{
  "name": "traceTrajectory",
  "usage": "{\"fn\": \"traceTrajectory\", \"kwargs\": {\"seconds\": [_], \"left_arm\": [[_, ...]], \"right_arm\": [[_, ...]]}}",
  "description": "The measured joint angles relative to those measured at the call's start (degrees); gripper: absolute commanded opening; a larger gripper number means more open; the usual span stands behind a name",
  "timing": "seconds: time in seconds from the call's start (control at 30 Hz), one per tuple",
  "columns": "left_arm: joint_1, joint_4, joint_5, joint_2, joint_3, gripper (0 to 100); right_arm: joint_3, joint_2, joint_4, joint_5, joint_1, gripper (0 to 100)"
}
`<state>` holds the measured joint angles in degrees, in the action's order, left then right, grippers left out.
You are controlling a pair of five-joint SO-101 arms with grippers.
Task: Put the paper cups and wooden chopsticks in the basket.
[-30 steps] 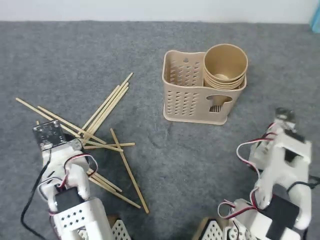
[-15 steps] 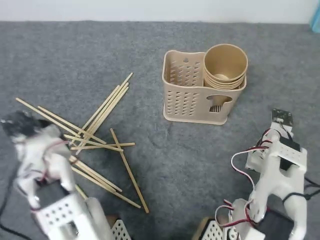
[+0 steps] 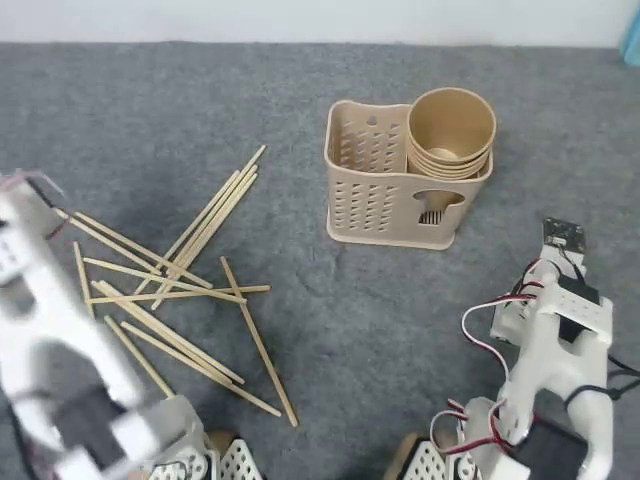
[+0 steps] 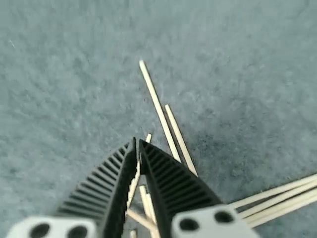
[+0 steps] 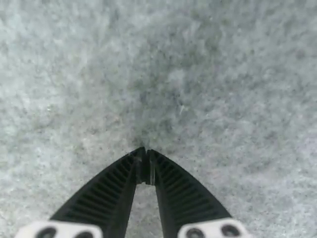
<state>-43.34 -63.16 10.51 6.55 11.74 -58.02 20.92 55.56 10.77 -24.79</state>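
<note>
The paper cups (image 3: pixel 451 130) already sit nested in the basket (image 3: pixel 372 190), which stands at about 1 o'clock from the middle of the table (image 3: pixel 150 100). They fill its 3 o'clock half, so the half at 9 o'clock is free for sticks. The wooden chopsticks (image 3: pixel 215 208) lie scattered and crossed on the table around 9 o'clock, well apart from the basket. The step in hand looks like picking up a first stick. The left arm (image 3: pixel 50 330) is at the 8 o'clock edge, and its left end effector (image 4: pixel 137 144) is clenched tip to tip above the wooden chopsticks (image 4: pixel 158 111), apparently gripping nothing. To do this well, it should probably spread its fingers before descending. An outlying stick that crosses no other is the better choice, straddled across its width near the middle so it hangs level. The soft grey surface may let the tips press down around the thin stick. The stick would then go end-first into the free half. The right arm (image 3: pixel 555 340) rests at 5 o'clock, and its right end effector (image 5: pixel 146 151) is clenched over bare table.
</note>
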Motion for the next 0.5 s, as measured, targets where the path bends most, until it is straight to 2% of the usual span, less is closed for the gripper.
{"fn": "traceTrajectory", "kwargs": {"seconds": [0.2, 0.4, 0.5], "left_arm": [[0.0, -8.0, 5.5, -22.3, -20.3, 2], [0.0, -16.6, 11.2, -40.0, -42.5, 17], [0.0, -20.1, 14.6, -47.8, -53.4, 19]], "right_arm": [[0.0, 0.0, 0.0, 0.0, 0.0, 0.8], [0.0, 0.0, 0.0, 0.0, 0.0, 0.8], [0.0, 0.0, -0.3, 0.0, 0.0, 0.8]]}}
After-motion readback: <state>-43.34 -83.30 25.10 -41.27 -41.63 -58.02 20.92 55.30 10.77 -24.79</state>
